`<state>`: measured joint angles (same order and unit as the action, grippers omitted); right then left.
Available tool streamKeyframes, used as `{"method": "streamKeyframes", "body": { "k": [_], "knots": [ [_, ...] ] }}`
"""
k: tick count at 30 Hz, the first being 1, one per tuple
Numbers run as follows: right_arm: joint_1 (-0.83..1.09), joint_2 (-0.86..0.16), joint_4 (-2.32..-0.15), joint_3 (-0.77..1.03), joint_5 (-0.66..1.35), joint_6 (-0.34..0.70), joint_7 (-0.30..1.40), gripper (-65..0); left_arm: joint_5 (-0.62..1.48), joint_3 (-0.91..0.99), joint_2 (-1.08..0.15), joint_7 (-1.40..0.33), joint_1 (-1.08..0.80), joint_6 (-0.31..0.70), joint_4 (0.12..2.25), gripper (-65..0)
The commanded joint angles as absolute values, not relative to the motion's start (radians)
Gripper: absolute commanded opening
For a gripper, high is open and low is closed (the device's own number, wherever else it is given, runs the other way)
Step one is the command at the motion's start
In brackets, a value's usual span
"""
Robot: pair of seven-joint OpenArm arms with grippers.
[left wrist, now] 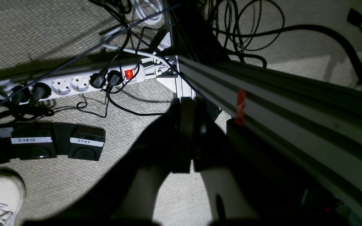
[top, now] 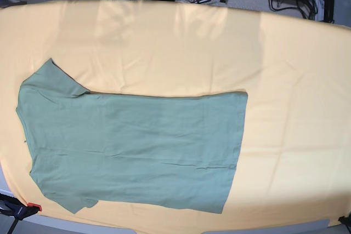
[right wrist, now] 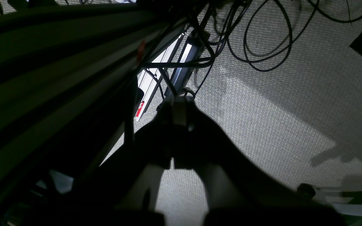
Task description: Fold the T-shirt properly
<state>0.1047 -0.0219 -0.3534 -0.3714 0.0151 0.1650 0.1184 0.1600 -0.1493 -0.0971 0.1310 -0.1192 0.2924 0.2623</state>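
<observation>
So nothing's been folded yet. The T-shirt [top: 131, 149] is lying flat and spread out on the orange-yellow table cloth [top: 296, 80], toward the left and near side of the table, hem pointing right, sleeves off to the left, 1 at the far-left and 1 at the near-left edge.

Both arms show up only partly, at the top edge of the base view. Both wrist cams just look down at carpet and cables below the table frame. The left gripper [left wrist: 189, 108] has its jaws pressed together with nothing between them, hanging over the floor near a white power strip [left wrist: 74, 83]. The right gripper [right wrist: 179, 108] is also closed and empty.

Looks like the very start. My guess: next both arms need to come up over the table, open, and grab the shirt along 1 long edge.
</observation>
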Motion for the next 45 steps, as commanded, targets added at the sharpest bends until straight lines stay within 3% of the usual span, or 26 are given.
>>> {"method": "streamKeyframes", "body": {
  "k": [1,27,32,39,45],
  "knots": [
    [0.105,-0.014,-0.363,-0.373,0.025,0.180,0.098,-65.0,0.162,-0.148,-0.100,0.138,-0.122,0.300,0.268,-65.0],
    [0.105,-0.014,-0.366,-0.373,0.023,0.180,0.098,-65.0,0.170,-0.148,-0.100,0.138,-0.122,0.299,0.284,-65.0],
    [0.111,-0.015,-0.379,-0.373,-0.089,0.187,0.120,-65.0,0.169,-0.148,-0.100,0.041,-0.128,0.299,0.331,-65.0],
    [0.271,-0.046,-0.587,-0.373,-0.109,0.104,0.254,-65.0,0.167,-0.148,-0.120,-0.176,-0.242,0.299,0.553,-65.0],
    [0.460,-0.113,-0.854,-0.373,-0.105,0.151,0.313,-65.0,0.170,-0.148,-0.179,-0.242,-0.404,0.299,0.808,-65.0]
  ]
}}
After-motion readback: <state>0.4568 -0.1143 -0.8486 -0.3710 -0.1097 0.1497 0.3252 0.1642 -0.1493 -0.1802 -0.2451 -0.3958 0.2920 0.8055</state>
